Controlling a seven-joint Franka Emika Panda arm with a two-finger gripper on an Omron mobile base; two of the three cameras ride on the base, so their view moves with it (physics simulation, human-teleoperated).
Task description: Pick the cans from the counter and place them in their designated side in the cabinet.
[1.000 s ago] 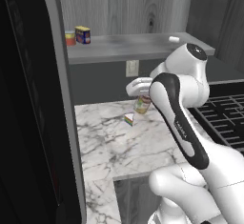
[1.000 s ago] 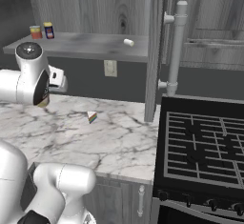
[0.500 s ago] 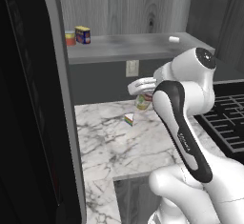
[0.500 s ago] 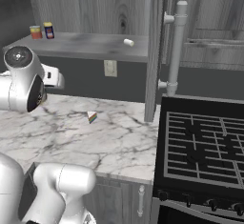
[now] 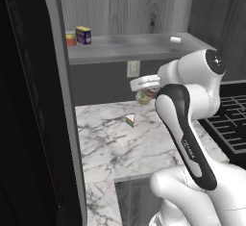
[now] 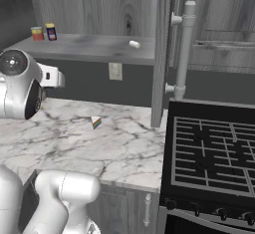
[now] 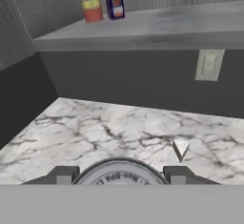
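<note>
Your gripper point(image 7: 118, 176) is clenched on the round silvery-topped can point(image 7: 118, 175), lifted clear of the white marble counter point(image 7: 95, 127) below the jaws, presumably for shelving beside the boxy dark-blue can point(image 7: 114, 4) ahead.

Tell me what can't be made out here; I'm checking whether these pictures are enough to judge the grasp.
- Round can: hand view, its body cut off at the bottom; left base view, partly behind the arm.
- Gripper: jaws stand either side of the can's top; contact too unclear to confirm.
- Small white thing on the cabinet shelf: too small to identify.
- Boxy blue can label: too blurred to read.
</note>
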